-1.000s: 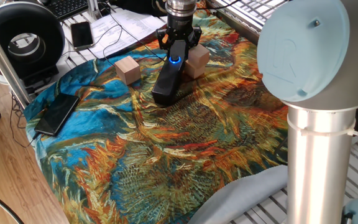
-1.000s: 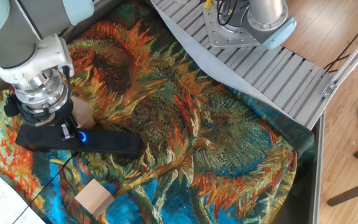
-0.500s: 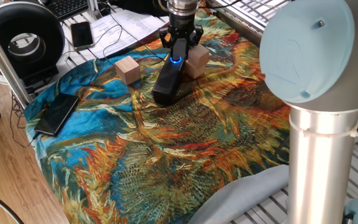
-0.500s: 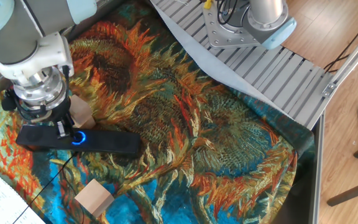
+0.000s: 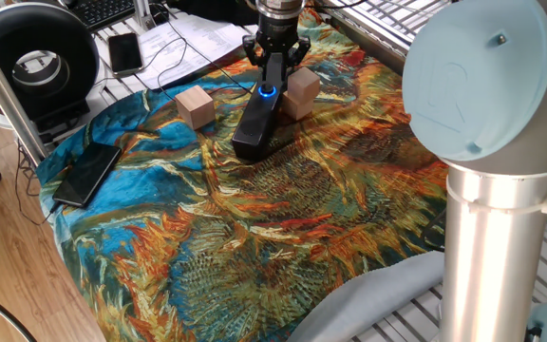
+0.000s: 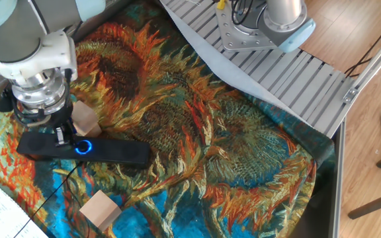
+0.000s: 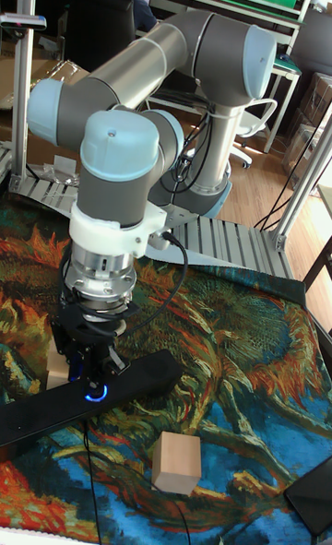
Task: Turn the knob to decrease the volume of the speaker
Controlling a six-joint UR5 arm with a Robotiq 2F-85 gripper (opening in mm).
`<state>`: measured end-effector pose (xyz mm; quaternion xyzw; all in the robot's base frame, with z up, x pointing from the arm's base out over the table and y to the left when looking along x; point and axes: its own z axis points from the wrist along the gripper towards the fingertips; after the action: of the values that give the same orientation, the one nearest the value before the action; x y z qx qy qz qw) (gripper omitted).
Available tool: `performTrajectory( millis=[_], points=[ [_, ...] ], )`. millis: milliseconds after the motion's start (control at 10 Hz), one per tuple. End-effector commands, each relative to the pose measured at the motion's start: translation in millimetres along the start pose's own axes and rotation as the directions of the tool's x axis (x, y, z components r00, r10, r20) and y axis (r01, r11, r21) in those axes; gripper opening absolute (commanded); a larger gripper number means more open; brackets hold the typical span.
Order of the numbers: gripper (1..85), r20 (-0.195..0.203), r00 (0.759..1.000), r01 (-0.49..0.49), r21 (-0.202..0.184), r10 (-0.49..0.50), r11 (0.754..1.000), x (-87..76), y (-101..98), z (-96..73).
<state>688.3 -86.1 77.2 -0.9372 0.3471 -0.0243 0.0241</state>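
The speaker [image 5: 256, 121] is a long black bar lying on the sunflower-print cloth, also seen in the other fixed view [image 6: 84, 149] and the tall fixed view [image 7: 83, 402]. Its knob [image 5: 267, 91] glows with a blue ring on the top face [image 6: 83, 147] [image 7: 95, 393]. My gripper [image 5: 273, 70] points straight down just above the knob, its fingers slightly apart and holding nothing [image 6: 61, 135] [image 7: 92, 367]. The whole blue ring shows below the fingertips.
Three wooden blocks flank the speaker: one [image 5: 195, 105] on its left, two stacked right beside the gripper. A flat black phone [image 5: 86, 174] lies at the cloth's left edge. A large round black device [image 5: 34, 59] stands at the back left.
My gripper has risen off the knob and drawn back a little. The blue ring, partly covered by the fingers before, now shows whole. The speaker has not moved.
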Motion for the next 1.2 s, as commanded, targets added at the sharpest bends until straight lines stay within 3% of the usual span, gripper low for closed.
performTrajectory(
  millis=[0, 200, 300, 500, 700, 800, 900, 1000, 1100],
  points=[
    [12.3, -0.008, 0.990, -0.143, 0.036, 0.144, 0.989, 2.6, -9.1, -7.8],
    [2.3, -0.020, 0.955, -0.293, 0.056, 0.295, 0.954, 7.8, -16.0, -11.8],
    [2.3, -0.016, 0.921, -0.388, 0.063, 0.390, 0.919, 8.6, -19.9, -13.5],
    [2.3, -0.006, 0.827, -0.560, 0.089, 0.562, 0.824, 12.2, -32.2, -17.6],
    [2.3, -0.012, 0.697, -0.711, 0.109, 0.716, 0.694, 18.2, -38.7, -25.3],
    [2.3, -0.008, 0.613, -0.785, 0.109, 0.790, 0.610, 18.6, -39.8, -27.2],
    [2.3, 0.013, 0.483, -0.871, 0.105, 0.876, 0.479, 16.8, -39.8, -28.6],
    [2.3, 0.028, 0.327, -0.941, 0.101, 0.944, 0.323, 16.5, -39.0, -30.1],
    [2.3, 0.028, 0.215, -0.972, 0.104, 0.976, 0.212, 18.0, -39.2, -31.7]
  ],
)
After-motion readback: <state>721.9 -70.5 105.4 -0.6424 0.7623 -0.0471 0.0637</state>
